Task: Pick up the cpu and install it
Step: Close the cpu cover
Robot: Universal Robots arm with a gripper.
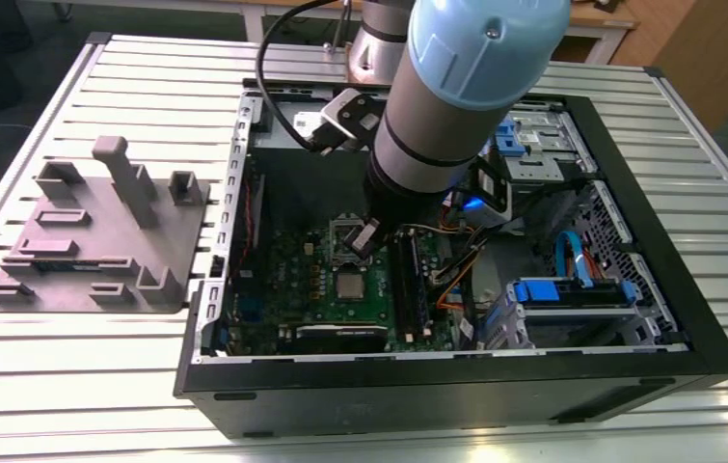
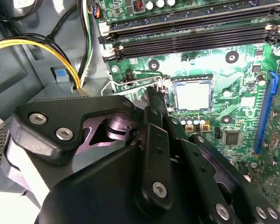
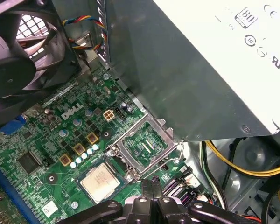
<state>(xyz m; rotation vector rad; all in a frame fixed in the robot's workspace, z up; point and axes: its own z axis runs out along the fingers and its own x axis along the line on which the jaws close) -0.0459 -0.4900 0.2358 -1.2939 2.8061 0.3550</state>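
Cpu [image 3: 101, 182], flat square with matte silver-grey top, sits in its socket on the glossy green motherboard [image 3: 60, 140], next to the flipped-up metal retention frame [image 3: 142, 145]. Black gripper [image 3: 152, 185] hovers just beside it, slim fingers pressed together, holding nothing. Grey sheet-metal power supply box [image 3: 186, 70] nearby.

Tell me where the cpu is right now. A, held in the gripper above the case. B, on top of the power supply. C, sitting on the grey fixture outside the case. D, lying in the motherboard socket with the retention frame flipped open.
D: in the first wrist view the cpu lies flat in the socket, the metal retention frame hinged open beside it, and the gripper close by.
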